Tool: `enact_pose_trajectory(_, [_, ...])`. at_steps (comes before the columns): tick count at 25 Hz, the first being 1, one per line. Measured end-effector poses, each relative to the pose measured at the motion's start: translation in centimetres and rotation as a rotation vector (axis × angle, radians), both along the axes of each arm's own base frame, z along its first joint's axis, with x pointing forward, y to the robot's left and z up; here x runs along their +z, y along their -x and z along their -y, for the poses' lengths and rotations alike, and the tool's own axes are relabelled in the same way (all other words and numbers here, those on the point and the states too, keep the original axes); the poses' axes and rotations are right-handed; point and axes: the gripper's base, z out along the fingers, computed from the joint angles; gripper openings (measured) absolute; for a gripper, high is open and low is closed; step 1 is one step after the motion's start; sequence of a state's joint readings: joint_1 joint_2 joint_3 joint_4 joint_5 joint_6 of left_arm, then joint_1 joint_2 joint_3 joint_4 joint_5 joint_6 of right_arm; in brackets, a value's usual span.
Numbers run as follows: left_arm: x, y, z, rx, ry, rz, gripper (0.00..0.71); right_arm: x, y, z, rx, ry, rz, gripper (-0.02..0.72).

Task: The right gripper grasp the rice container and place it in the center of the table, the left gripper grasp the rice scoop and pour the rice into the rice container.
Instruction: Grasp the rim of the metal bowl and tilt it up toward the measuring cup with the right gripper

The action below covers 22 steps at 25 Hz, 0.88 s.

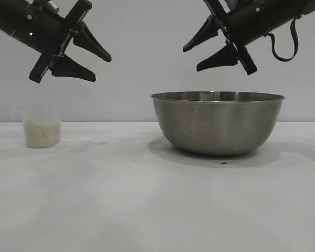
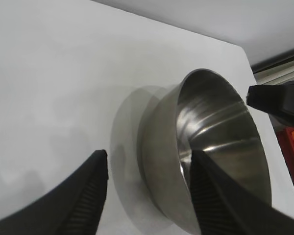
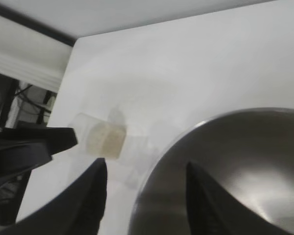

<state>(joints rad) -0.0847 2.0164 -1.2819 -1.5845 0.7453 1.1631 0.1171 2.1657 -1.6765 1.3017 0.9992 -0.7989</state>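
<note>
The rice container [image 1: 218, 126], a large steel bowl, stands on the white table [image 1: 121, 199] right of centre; its inside looks bare [image 2: 220, 132] [image 3: 250, 166]. Far left stands the rice scoop [image 1: 41, 130] [image 3: 105, 139], a small translucent cup about half full of white rice [image 1: 41, 135]. My left gripper [image 1: 102, 68] [image 2: 148, 154] hangs open in the air above and to the right of the scoop, holding nothing. Over the bowl's left rim my right gripper [image 1: 191, 59] [image 3: 145, 164] hovers, open and empty, clear of the bowl.
A plain grey wall [image 1: 147, 31] closes the back. Off the table's edge lie cables and dark equipment [image 3: 10, 98] and something red [image 2: 291, 152]. A small dark speck [image 1: 223, 163] marks the table in front of the bowl. Bare table lies between scoop and bowl.
</note>
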Motion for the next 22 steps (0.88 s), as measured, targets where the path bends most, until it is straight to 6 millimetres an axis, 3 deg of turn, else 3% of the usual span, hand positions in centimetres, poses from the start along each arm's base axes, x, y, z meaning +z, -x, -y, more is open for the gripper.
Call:
enact_pose_trajectory(5, [1.7, 0.3, -0.1, 0.008, -0.010, 0.043, 0.327, 1.2, 0.4, 0.4, 0.040, 0.126, -0.005, 0.321])
enact_pose_trajectory(13, [5.7, 1.4, -0.7, 0.005, -0.118, 0.159, 0.327, 4.9, 2.2, 1.9, 0.040, 0.301, 0.019, 0.321])
enact_pose_trajectory(22, [6.8, 2.3, -1.2, 0.007, -0.210, 0.141, 0.327, 4.3, 2.9, 5.2, 0.016, 0.474, -0.108, 0.321])
